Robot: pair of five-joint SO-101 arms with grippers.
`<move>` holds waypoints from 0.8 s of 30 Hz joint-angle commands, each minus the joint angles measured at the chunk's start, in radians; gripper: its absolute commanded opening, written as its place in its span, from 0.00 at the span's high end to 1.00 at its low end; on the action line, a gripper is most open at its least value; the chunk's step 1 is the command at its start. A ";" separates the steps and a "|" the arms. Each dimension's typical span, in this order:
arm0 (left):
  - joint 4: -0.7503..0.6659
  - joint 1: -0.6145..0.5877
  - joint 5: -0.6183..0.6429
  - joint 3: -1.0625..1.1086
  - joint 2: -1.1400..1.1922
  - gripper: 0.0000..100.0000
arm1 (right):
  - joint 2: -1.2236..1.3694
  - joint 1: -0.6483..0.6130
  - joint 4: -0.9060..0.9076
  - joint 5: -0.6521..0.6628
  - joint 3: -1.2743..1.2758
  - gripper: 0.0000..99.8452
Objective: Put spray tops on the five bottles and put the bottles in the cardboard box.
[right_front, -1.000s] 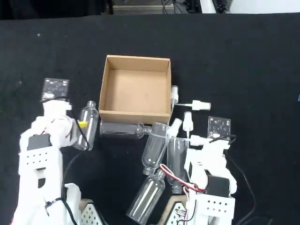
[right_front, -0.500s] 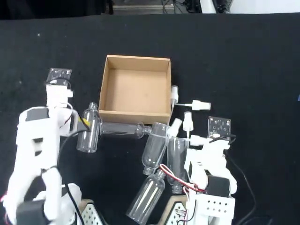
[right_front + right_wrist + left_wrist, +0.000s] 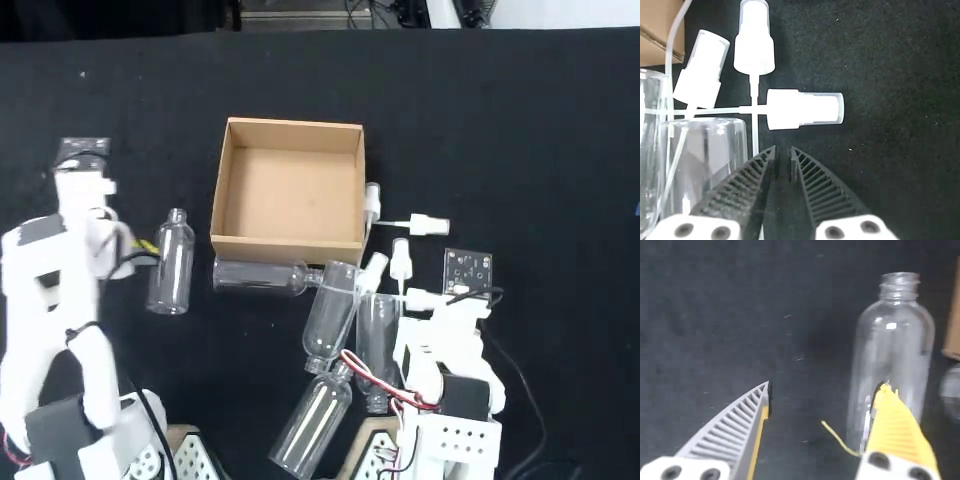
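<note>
A clear uncapped bottle (image 3: 170, 265) lies left of the cardboard box (image 3: 222, 190), its neck toward the far side. My left gripper (image 3: 138, 256) is open just left of it; in the left wrist view the bottle (image 3: 892, 355) sits against the yellow finger (image 3: 890, 415), outside the open gap of the gripper (image 3: 825, 387). Another bottle (image 3: 258, 277) lies along the box's front wall, and three bottles (image 3: 330, 310) lie nearer the right arm (image 3: 445, 350). My right gripper (image 3: 782, 149) is shut, just short of a white spray top (image 3: 805, 108).
Several white spray tops (image 3: 425, 224) lie loose to the right of the box, their thin tubes crossing. The box is open and empty. Bare black table stretches to the far side and far right. Both arm bases stand at the near edge.
My left gripper nudged the bottle by the box's front left corner to the left and is still open. The right arm has not moved.
</note>
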 commanded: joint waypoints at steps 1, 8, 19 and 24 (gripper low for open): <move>0.008 -0.136 -0.087 -0.120 -0.002 0.69 | -0.097 -0.018 0.008 0.005 -0.008 0.99; 0.293 -0.013 -0.087 -0.343 0.014 0.69 | -0.097 -0.018 0.008 0.003 -0.008 0.99; 0.210 0.280 0.118 -0.288 0.097 0.69 | -0.097 -0.018 0.008 0.003 -0.008 0.99; 0.155 0.289 0.144 -0.246 0.132 0.69 | -0.097 -0.018 0.008 0.003 -0.008 0.99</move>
